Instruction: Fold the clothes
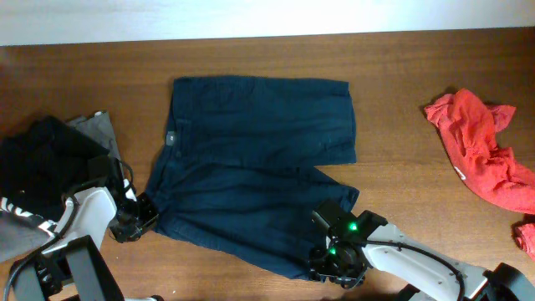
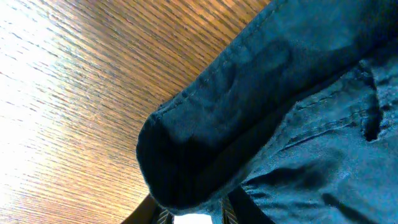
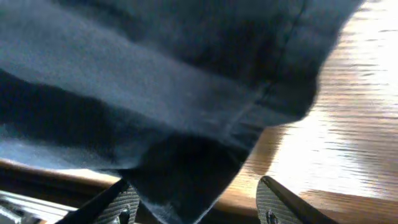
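Count: one pair of navy shorts [image 1: 251, 159] with two legs; two grippers; four other cloth items.

The shorts lie flat at the middle of the wooden table [image 1: 393, 84]. Their long axis runs across it left to right, with the waistband towards the left edge and both leg hems pointing right. The far leg lies straight; the near leg slants towards the near edge.

The left gripper [image 1: 138, 219] sits at the near corner of the waistband. Its wrist view shows the folded corner of fabric running down into the fingers, not yet clamped between them. The right gripper [image 1: 334, 263] is at the hem of the near leg. Its fingers [image 3: 121, 205] stand spread, with the hem corner hanging between them, not clamped.

Other items:
- A red garment [image 1: 481, 150] lies crumpled at the right edge.
- A red scrap [image 1: 527, 238] lies at the near right corner.
- A black garment [image 1: 38, 163] and a grey garment [image 1: 96, 130] touch each other at the left edge.

All four lie apart from the shorts.
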{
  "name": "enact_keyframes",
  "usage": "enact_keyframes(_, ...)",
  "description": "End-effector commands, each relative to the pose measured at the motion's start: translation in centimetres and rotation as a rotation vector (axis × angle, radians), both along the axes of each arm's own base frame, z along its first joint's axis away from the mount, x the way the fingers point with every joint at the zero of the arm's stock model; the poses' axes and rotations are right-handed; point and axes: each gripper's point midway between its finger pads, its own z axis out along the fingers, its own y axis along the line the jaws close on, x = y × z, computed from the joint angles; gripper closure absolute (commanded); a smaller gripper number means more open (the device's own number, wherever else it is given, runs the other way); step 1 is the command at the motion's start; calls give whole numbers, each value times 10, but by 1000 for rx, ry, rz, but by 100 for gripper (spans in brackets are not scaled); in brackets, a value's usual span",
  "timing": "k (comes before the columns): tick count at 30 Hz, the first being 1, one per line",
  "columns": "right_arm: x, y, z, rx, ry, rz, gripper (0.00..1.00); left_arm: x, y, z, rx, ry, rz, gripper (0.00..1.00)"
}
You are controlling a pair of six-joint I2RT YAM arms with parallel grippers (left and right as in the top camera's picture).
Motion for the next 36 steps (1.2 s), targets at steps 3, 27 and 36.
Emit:
enact_keyframes(3, 14, -9, -2, -53, -60, -8, 32, -4, -2, -4, -17, 15, -19, 75)
enact_keyframes(27, 18, 10, 5, 110, -91, 137, 96, -3, -2, -4, -16, 12, -20, 75)
enact_keyframes(36, 16, 13, 6, 127, -83, 140, 81, -3, -2, -4, -16, 10, -34, 75)
